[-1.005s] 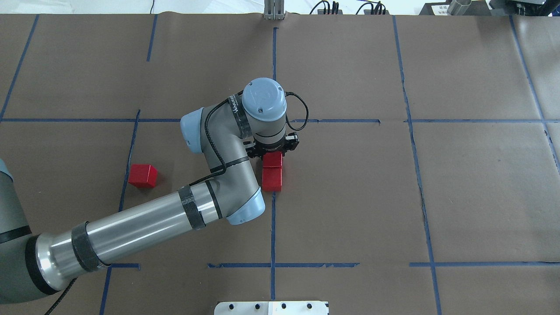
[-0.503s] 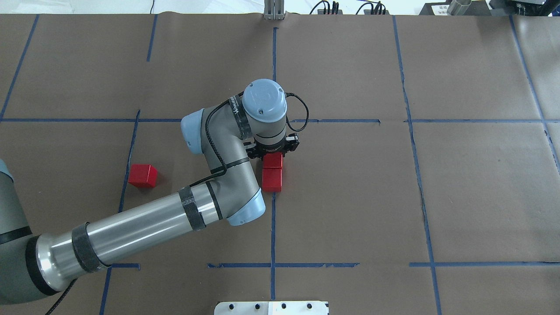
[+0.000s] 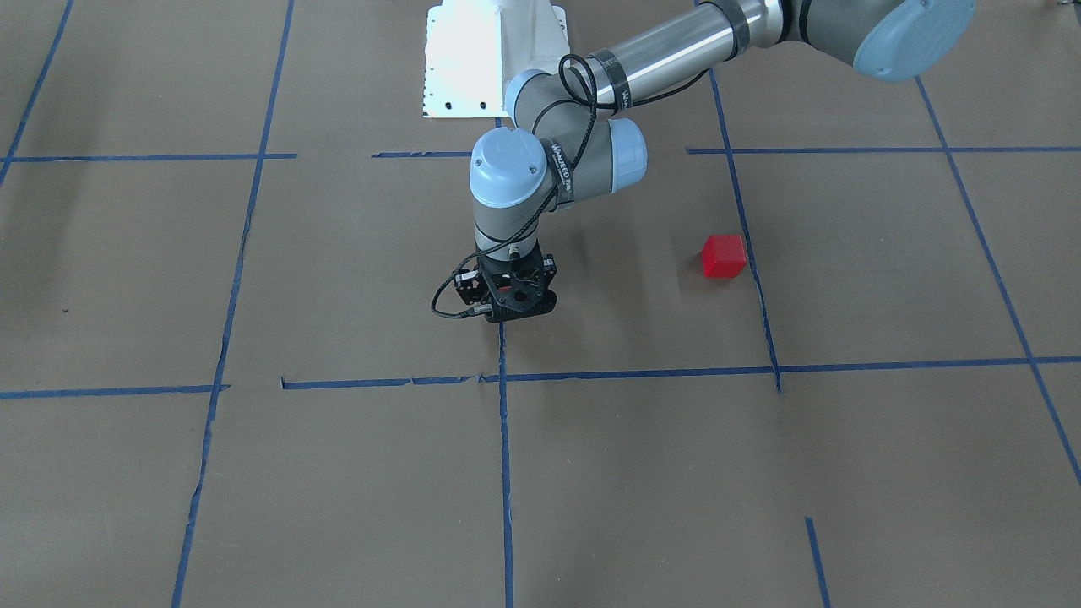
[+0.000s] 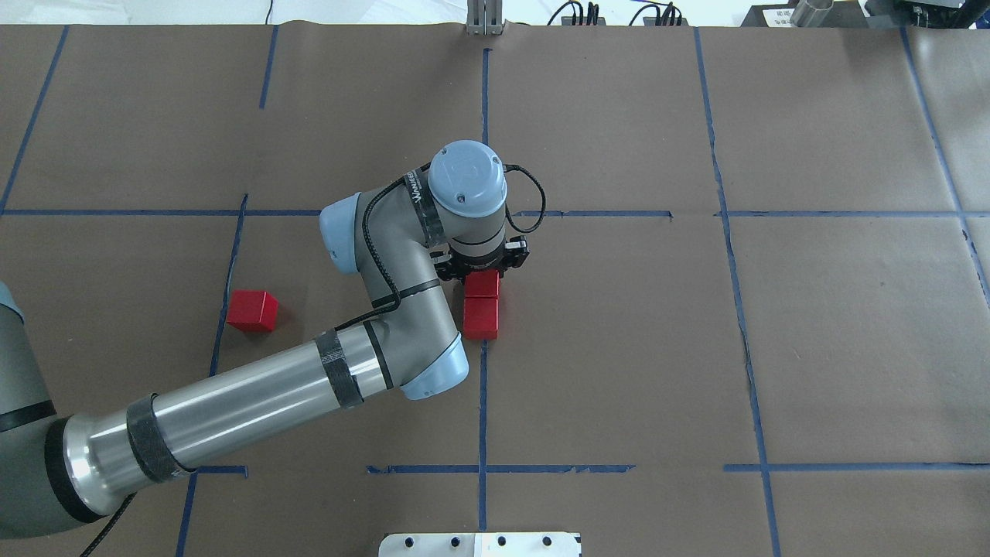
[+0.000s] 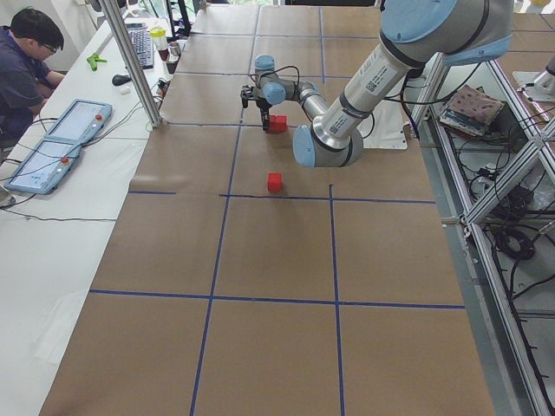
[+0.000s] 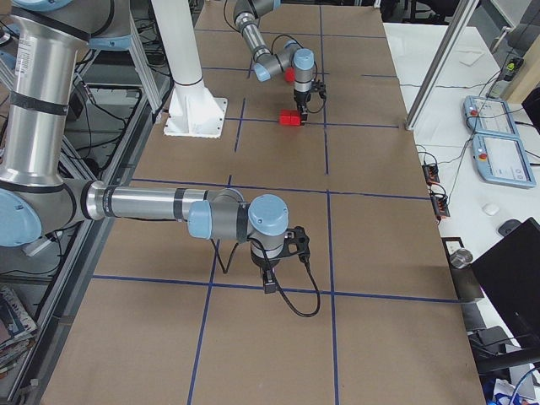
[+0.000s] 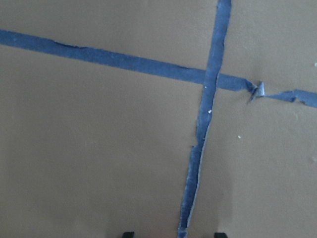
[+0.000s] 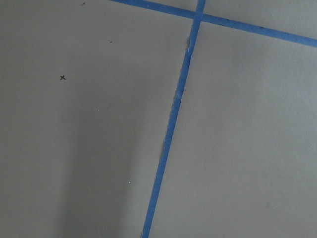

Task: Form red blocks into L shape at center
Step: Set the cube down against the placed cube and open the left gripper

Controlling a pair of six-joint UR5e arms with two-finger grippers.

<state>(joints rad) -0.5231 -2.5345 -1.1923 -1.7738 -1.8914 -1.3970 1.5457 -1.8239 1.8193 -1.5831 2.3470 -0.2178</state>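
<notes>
The left pincer straddles the farther of two touching red blocks on the centre tape line, clamped or slack I cannot tell; lifting off skewed could knock them apart, the third block lying well aside.

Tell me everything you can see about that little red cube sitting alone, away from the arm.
The lone red cube is small, bright red, plain and matte, with crisp edges. It rests flat on the brown paper, one side against a blue tape line. Nothing grips it; it sits well apart from the other two cubes.
</notes>
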